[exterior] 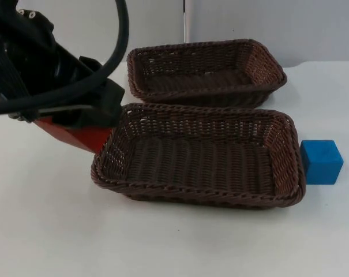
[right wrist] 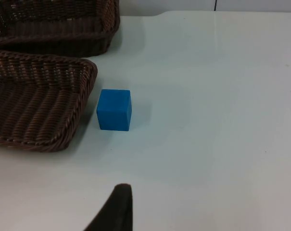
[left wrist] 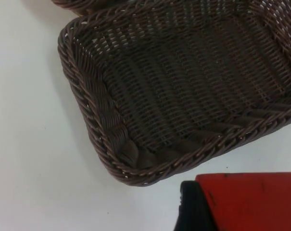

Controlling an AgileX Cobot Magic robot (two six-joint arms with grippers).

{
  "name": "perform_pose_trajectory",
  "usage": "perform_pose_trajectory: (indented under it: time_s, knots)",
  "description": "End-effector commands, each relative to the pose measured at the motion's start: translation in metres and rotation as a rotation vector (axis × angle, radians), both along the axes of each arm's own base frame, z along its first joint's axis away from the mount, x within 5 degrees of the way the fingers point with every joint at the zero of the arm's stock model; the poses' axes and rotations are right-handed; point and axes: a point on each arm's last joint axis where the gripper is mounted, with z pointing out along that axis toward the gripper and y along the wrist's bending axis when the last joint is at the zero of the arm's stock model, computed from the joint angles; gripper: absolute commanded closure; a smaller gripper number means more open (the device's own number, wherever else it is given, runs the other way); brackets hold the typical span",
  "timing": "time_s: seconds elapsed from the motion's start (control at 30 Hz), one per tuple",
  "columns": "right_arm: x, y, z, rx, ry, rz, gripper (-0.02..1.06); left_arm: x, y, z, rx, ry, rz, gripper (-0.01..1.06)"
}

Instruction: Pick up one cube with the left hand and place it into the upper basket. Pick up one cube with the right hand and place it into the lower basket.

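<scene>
Holding a red cube (exterior: 82, 136) in my left gripper (exterior: 76, 124), I have it just beside the left edge of the lower basket (exterior: 197, 199), my fingers clamped on it; in the left wrist view the red cube (left wrist: 253, 199) sits against my black fingertip (left wrist: 193, 207), close to the near corner of that basket's rim (left wrist: 135, 175). The upper basket (exterior: 206, 95) lies behind the lower one, the two nearly touching, both on the white table (exterior: 47, 231). A blue cube (exterior: 321, 161) rests on the table just beside the lower basket's right wall. My right gripper looks from above at the blue cube (right wrist: 114, 109); its fingers are apart
</scene>
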Motion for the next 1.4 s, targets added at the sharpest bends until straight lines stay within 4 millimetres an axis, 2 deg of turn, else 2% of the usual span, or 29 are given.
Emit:
perform_pose_trajectory:
  time_s: [0.0,0.67,0.87,1.03,1.17,1.2,1.33,1.37]
  knots:
    - [0.0,0.0,0.0,0.001,-0.007,-0.005,-0.01,-0.001,-0.001,0.004,-0.015,-0.013,0.0,1.05]
    - [0.0,0.0,0.0,0.003,-0.007,-0.004,-0.01,0.001,-0.003,0.007,-0.041,-0.044,0.004,1.05]
    - [0.0,0.0,0.0,0.003,-0.007,-0.004,-0.01,0.01,-0.007,0.023,-0.051,-0.104,-0.005,1.05]
    - [0.0,0.0,0.0,0.003,-0.007,-0.004,-0.01,0.029,-0.018,0.032,-0.045,-0.147,-0.016,1.05]
    - [0.0,0.0,0.0,0.003,-0.007,-0.004,-0.01,0.056,-0.034,0.023,-0.035,-0.152,-0.019,1.05]
    - [0.0,0.0,0.0,0.003,-0.007,-0.004,-0.01,0.056,-0.034,0.023,-0.035,-0.152,-0.019,1.05]
    - [0.0,0.0,0.0,0.003,-0.007,-0.004,-0.01,0.091,-0.041,0.01,-0.029,-0.129,0.027,1.05]
    - [0.0,0.0,0.0,0.003,-0.007,-0.004,-0.01,0.091,-0.041,0.01,-0.029,-0.129,0.027,1.05]
